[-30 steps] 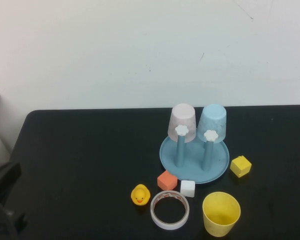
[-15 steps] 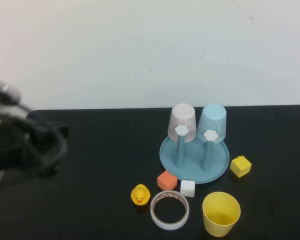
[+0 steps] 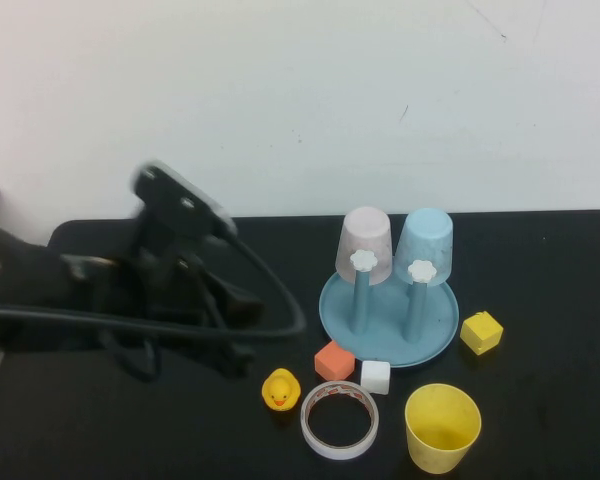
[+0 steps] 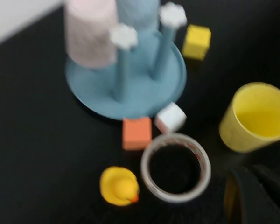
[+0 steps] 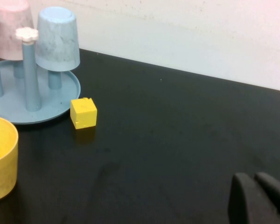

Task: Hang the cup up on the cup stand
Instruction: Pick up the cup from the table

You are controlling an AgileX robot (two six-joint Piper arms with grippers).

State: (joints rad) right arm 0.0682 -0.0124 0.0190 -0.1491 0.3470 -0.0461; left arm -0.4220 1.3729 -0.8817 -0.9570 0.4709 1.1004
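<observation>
A: What lies on the black tabletop point(image 3: 130, 420), biggest first?
B: The left arm reaches in from the left, blurred, over bare surface; its left end effector point(image 4: 252, 198) shows only as dark fingertips pressed shut, empty, high up, left of the stand. Next the cup stand point(image 3: 435, 345), a blue dish with upright posts.
A: Anything on it?
B: A pale pink cup point(image 3: 366, 244) and a light blue cup point(image 3: 425, 243) sit upside down on the rear posts; the two front posts with white flower caps are bare.
A: And the cup?
B: The yellow cup point(image 3: 442, 427) stands upright and empty at the near edge, in front of the stand and apart from it. Beside it lies a white tape ring point(image 3: 339, 419); a rubber duck point(image 3: 280, 389) sits left of the ring, and an orange block point(image 3: 334, 360) and a white block point(image 3: 375, 376) crowd between ring and stand. A yellow block point(image 3: 481, 332) sits just right of the dish.
A: The other arm?
B: Out of the high view; the right end effector point(image 5: 259, 196) is closed, empty, high over the tabletop, well apart from the yellow block.
</observation>
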